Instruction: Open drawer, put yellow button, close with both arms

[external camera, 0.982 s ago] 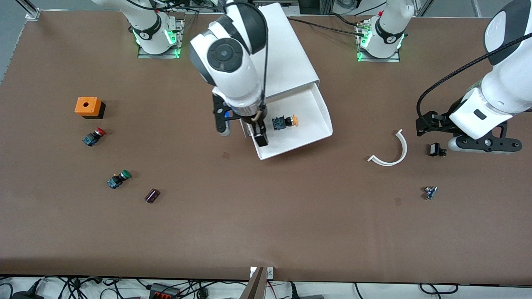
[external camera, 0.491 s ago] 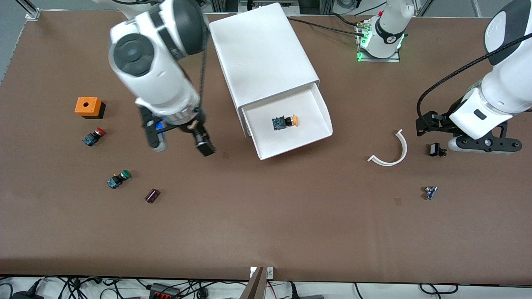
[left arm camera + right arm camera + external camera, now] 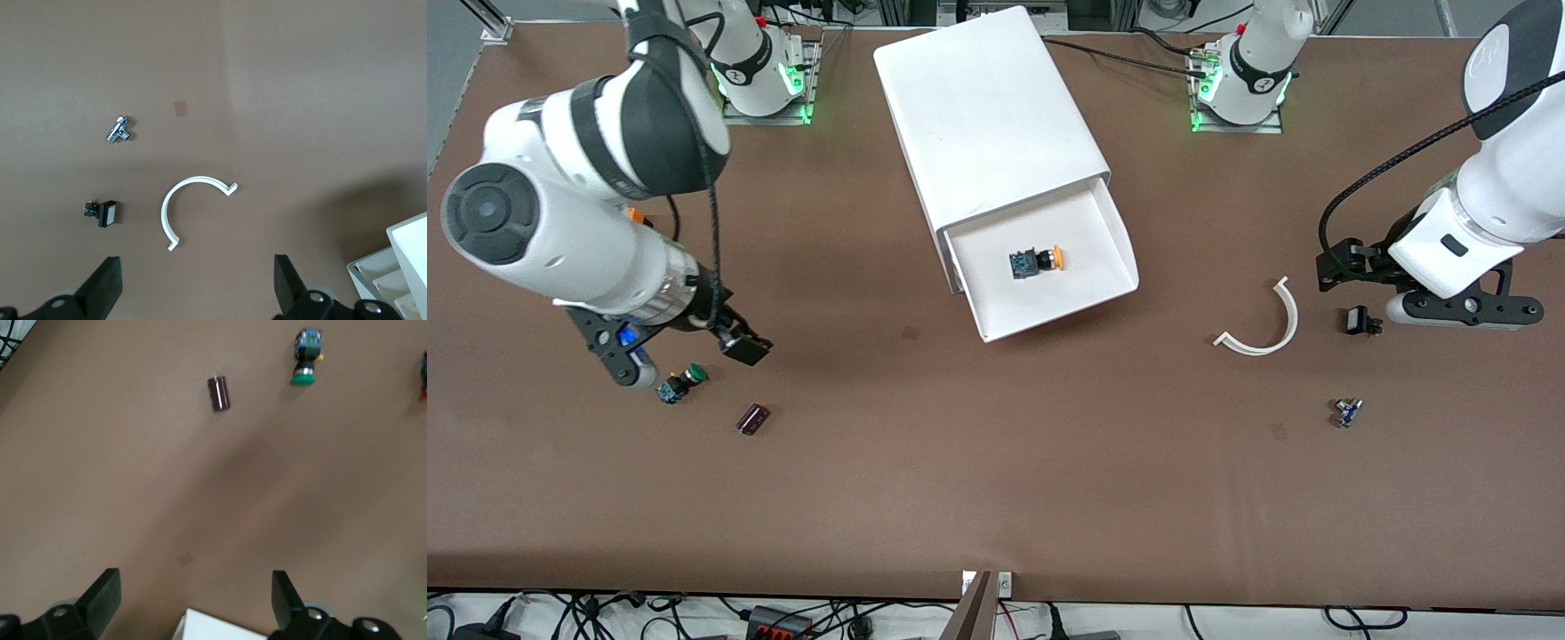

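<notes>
The yellow button [image 3: 1037, 260] is seen inside the drawer [image 3: 1049, 267], which is pulled out. The right gripper [image 3: 685, 356] is held with jaws wide toward the right arm's end from the drawer, probably above bare table beside the green-capped button [image 3: 680, 384]. The left gripper [image 3: 1352, 271] is held with jaws wide toward the left arm's end.

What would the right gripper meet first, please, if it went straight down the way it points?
Probably only bare brown table: the open right gripper points down beside the green-capped push-button, though depth is unclear.

The black two-finger right gripper [image 3: 685, 356] is held above the table's right-arm end, fingers spread. The black left gripper [image 3: 1343, 267], fingers apart, hangs waiting at the left arm's end.
</notes>
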Available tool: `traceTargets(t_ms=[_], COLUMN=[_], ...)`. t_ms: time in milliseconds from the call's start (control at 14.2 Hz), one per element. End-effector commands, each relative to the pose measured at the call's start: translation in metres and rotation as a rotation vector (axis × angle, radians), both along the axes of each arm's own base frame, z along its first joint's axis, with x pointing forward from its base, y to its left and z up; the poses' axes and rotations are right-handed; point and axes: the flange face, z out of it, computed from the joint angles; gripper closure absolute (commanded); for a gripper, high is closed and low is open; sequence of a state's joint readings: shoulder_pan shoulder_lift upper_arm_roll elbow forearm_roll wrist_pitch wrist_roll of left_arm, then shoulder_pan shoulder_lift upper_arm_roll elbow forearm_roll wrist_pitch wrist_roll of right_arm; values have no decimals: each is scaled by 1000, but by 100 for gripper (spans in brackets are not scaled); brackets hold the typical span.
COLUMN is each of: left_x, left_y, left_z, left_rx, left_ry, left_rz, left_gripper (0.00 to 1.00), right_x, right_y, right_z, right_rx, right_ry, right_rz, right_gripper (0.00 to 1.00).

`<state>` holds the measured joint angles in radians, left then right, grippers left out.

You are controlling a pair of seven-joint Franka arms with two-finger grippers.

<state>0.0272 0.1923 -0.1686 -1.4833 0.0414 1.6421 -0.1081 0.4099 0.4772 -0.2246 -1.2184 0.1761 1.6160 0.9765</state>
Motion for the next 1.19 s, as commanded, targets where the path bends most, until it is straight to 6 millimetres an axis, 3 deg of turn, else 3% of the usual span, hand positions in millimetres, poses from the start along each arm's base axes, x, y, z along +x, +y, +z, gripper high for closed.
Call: traceTargets(t_ms=[0, 281, 491, 632, 912, 1123], left_x=[-8, -12, -16, -14, 6, 20], left_y=[-3, -28, -65, -103, -173, -203], left_z=[4, 6, -1, -22, -77, -123], left_rx=[-13, -17, -24, -34, -109, -158], left_ry=[-4, -6, 10, 28, -27, -44], left_rz=[31, 76, 134, 195, 277, 267], left_gripper=[0, 0, 0, 0, 0, 0], right_x=[5, 12, 11, 5, -7, -13], right_y=[-47, -113, -148, -152, -180, -231], right_z=[-1, 8, 10, 20, 53, 64], right_rx=[14, 41, 54, 55, 8, 21], right_ry=[14, -12, -1, 13, -28, -49], right_rz=[117, 219, 259, 330, 525, 548], right_gripper=[0, 0, 0, 0, 0, 0])
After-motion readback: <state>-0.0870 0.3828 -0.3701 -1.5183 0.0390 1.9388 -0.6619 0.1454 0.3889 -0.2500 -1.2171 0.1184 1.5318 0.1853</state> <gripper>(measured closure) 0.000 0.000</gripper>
